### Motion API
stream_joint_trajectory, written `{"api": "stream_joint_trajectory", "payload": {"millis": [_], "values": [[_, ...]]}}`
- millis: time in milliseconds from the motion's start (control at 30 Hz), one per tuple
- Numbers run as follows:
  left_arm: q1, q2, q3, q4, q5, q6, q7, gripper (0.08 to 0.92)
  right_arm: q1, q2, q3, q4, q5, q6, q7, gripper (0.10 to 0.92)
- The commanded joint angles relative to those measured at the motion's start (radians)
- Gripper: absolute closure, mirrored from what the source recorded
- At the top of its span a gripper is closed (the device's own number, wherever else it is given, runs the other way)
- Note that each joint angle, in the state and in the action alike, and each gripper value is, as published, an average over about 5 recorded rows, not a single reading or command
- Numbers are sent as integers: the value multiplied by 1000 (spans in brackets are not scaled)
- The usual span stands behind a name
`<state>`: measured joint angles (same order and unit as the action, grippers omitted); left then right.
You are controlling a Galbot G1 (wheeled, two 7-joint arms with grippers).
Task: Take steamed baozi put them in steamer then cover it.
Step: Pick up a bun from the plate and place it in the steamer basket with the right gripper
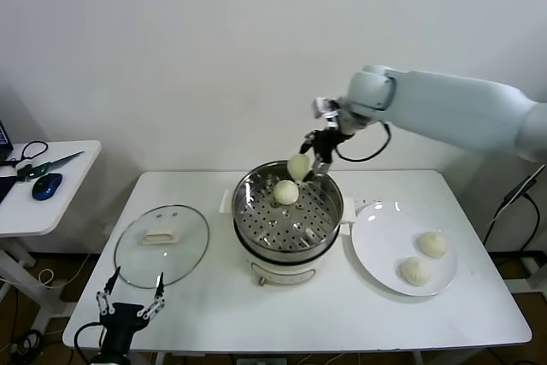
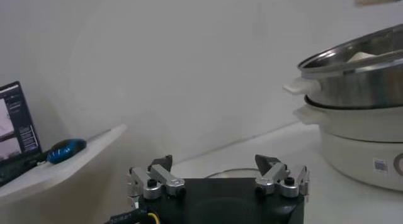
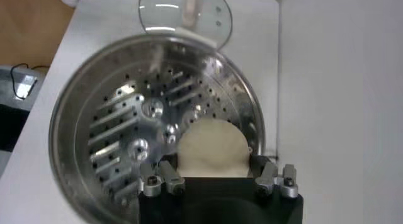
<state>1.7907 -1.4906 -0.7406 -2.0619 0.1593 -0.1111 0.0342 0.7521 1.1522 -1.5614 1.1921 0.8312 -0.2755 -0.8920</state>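
Four baozi were in sight, and by my reading the job stood roughly at its midpoint. Going from the left, a small side desk (image 1: 47, 198) carried a blue mouse (image 1: 46, 185) and scissors (image 1: 44, 166), well apart from the work. The left pincer (image 1: 130, 305) hung idle at the near left edge of the white table (image 1: 214, 297), its fingers spread wide and holding nothing. Just beyond it the glass lid (image 1: 161, 244) lay flat on the table, beside the steamer and not yet on it.

In the middle stood the steamer (image 1: 289, 222), with one placed baozi (image 1: 285, 192) resting on its perforated tray toward the far side. Above the far rim the right pincer (image 1: 311, 162) was closed on the held baozi (image 1: 299, 166), which hung over the tray; the right wrist view showed that bun (image 3: 211, 150) between the fingers with the tray holes below it. To the right, the white plate (image 1: 380, 245) had two plate baozi (image 1: 424, 257) waiting on it.

So one bun was seated, a second was about to go down, two remained, and the covering was left to do. Little stood in the way: the bun already in the tray sat close to the drop spot, so the held one likely wanted a place beside it, with room spared for the rest.
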Motion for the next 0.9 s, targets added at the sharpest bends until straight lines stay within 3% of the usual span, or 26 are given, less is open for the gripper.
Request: {"api": "stream_joint_trajectory", "payload": {"millis": [33,700,900], "values": [[1,2,2,-3,2,-1,1,177,-74,168,-36,-25,50,-26,51,303],[-10,2,-9,21,4,-3,1,177,-190,207,-30,-96,-5,-19,48,298],[-15,2,-11,23,5,1,1,177,-185,187,-17,-85,-17,-22,44,226]]}}
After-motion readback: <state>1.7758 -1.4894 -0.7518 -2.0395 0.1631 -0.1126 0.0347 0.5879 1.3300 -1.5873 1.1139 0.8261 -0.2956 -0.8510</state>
